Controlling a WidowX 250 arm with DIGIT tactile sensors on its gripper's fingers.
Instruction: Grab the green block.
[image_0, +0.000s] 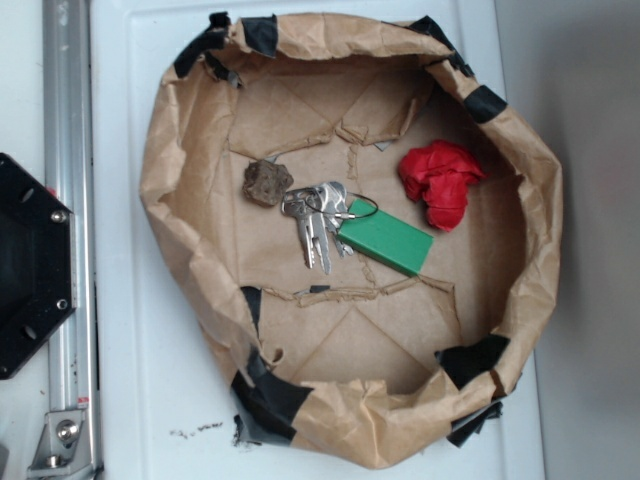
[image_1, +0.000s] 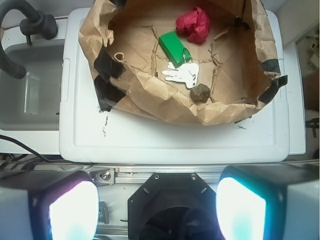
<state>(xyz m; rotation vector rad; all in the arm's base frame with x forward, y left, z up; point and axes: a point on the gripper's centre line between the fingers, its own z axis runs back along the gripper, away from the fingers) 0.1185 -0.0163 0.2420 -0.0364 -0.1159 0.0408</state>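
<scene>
We see the flat green rectangular block (image_0: 391, 239) lying near the middle of the floor of a crumpled brown paper basin (image_0: 160, 170) patched with black tape, which sits on a white desk (image_0: 150, 370). A bunch of silver keys (image_0: 318, 218) touches its ringed end; a small brown rough stone (image_0: 267, 183) lies just beyond them, and a red wrinkly lump (image_0: 441, 181) rests near the block. Our gripper (image_1: 157, 205) hangs outside the basin over the desk's edge, its two fingers (image_1: 72, 210) spread wide apart and gripping nothing.
</scene>
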